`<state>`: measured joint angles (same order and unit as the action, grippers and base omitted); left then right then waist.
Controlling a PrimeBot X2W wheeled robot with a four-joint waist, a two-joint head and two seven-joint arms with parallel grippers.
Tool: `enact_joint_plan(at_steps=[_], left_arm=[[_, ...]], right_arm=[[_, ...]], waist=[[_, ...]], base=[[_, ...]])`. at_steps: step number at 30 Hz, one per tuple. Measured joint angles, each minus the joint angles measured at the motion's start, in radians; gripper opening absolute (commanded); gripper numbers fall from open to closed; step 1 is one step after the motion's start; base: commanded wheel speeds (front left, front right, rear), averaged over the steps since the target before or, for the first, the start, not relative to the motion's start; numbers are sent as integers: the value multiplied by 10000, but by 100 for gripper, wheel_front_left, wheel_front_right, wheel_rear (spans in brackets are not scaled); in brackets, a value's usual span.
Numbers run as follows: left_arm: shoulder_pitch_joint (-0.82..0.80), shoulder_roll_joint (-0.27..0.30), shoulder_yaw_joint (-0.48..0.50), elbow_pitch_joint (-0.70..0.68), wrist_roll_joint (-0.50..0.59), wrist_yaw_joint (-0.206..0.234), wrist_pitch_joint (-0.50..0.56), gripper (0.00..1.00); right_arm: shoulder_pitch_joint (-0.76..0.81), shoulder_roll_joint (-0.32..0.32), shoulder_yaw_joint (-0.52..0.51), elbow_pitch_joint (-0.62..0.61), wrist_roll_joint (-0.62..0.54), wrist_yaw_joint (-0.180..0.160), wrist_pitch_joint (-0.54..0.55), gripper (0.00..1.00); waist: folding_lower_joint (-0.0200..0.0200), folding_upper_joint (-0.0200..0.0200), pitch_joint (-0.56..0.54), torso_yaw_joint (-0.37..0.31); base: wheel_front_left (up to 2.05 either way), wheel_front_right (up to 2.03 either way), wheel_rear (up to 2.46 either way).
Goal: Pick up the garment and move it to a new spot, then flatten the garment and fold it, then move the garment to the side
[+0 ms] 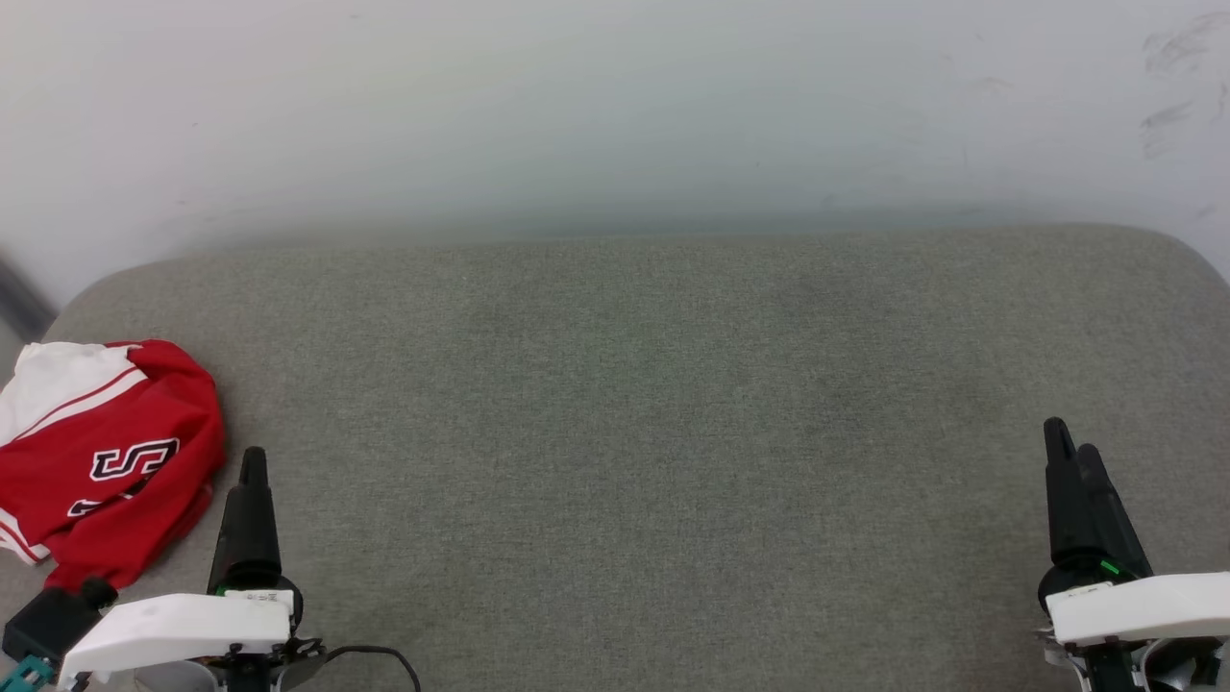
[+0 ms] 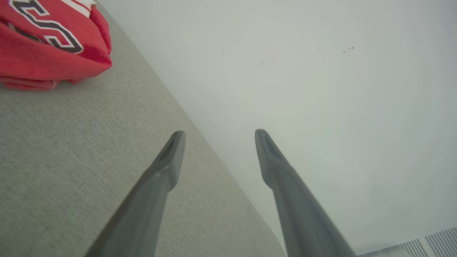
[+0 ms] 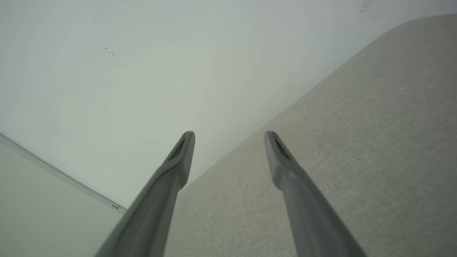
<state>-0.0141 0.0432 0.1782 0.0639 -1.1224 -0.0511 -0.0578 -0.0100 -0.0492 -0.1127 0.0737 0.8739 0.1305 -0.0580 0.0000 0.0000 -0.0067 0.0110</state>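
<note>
The garment (image 1: 106, 452), a red jersey with a white sleeve and black white-outlined letters, lies folded in a compact bundle at the far left of the grey cushioned surface (image 1: 634, 404). The left wrist view catches it in the top left corner as the garment (image 2: 50, 39). My left gripper (image 1: 252, 461) stands just right of the bundle, apart from it, and its fingers are spread open and empty as the left gripper (image 2: 218, 135). Far to the right my right gripper (image 1: 1067, 437) hovers over bare fabric, and it too is open with nothing between its fingers, seen as the right gripper (image 3: 228, 135).
A pale wall (image 1: 615, 106) rises right behind the cushioned surface's rear edge. The surface's rounded corners fall away at the left (image 1: 86, 288) and right (image 1: 1187, 250). A strip of floor shows past the left corner (image 1: 14, 308).
</note>
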Motion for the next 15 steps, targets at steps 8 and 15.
enact_joint_plan(at_steps=[8, 15], left_arm=[[179, 4, -1062, -1139, 2861, 1099, -263, 100], [233, 98, -2274, -1641, 4874, 1896, -472, 100]], right_arm=[[30, 2, 196, -516, -1994, 0, -259, 100], [139, 2, 345, -771, -3363, 0, -479, 100]], waist=[[0, 0, 10, 14], [0, 0, 1, 30]], base=[[0, 0, 0], [0, 0, 0]])
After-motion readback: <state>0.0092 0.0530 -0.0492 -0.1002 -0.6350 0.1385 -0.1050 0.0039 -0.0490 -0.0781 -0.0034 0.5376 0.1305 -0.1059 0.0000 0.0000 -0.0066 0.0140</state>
